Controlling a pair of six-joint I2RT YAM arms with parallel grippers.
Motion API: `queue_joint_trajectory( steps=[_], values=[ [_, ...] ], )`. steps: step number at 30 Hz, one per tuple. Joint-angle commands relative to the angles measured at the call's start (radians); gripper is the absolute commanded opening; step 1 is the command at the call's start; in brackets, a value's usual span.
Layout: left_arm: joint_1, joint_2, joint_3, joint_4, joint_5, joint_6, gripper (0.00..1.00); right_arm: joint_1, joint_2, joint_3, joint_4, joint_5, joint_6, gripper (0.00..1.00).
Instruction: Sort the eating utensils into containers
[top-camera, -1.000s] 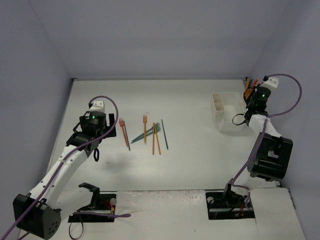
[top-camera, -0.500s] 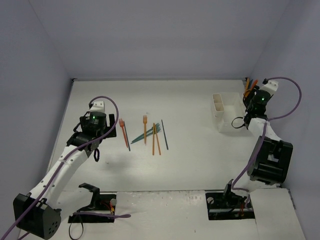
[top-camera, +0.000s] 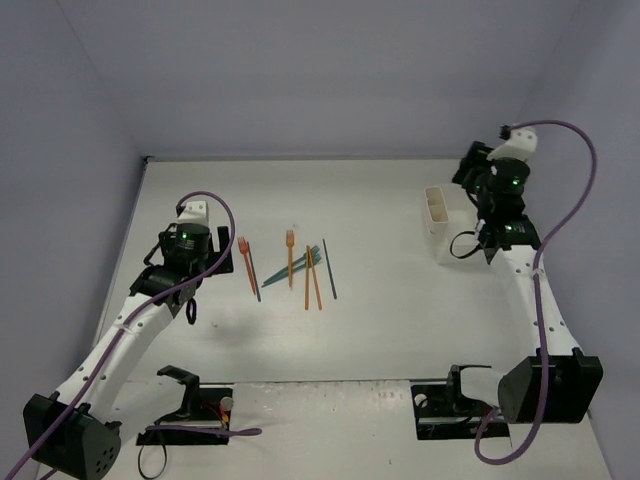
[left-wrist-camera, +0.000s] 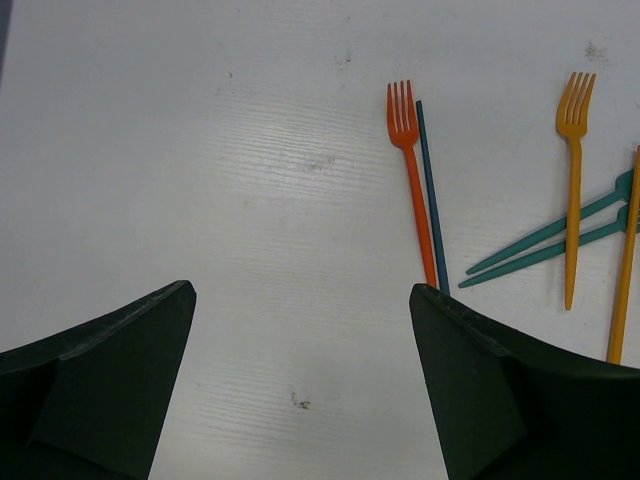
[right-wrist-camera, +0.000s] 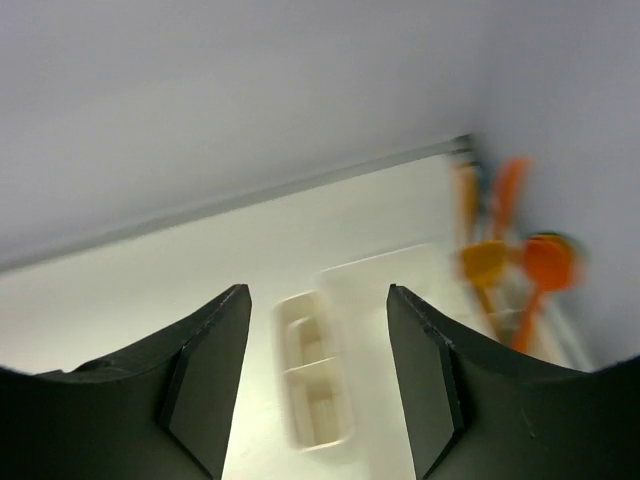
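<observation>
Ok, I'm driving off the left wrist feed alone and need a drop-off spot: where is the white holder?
Observer: The white holder sits far off to the right of the loose pile, near the right arm.
Operator: Is that arm busy there?
Observer: The right tool hangs above the holder, open and empty.
Operator: Anything in the holder?
Observer: Orange utensils stand at its right side, blurred; the two small compartments look empty.
Operator: Anything past my right edge?
Observer: One dark slim utensil lies at the pile's right end.
</observation>
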Motion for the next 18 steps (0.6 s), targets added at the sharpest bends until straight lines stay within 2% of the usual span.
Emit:
queue_joint_trajectory(
  steps=[1,5,9,18],
  values=[
    [0.006,-0.004,0.032,0.054,0.015,0.004,0.87,0.210,0.130,0.140,-0.311,-0.048,0.001,0.54],
    [0.006,0.003,0.031,0.056,0.018,0.002,0.87,0.369,0.241,0.190,-0.428,-0.056,0.034,0.54],
    [0.006,0.009,0.028,0.058,0.028,-0.003,0.87,0.463,0.351,0.229,-0.471,-0.111,0.091,0.53],
    [0.008,0.016,0.025,0.054,0.035,-0.005,0.87,0.606,0.558,0.327,-0.499,-0.046,0.182,0.46]
  ],
)
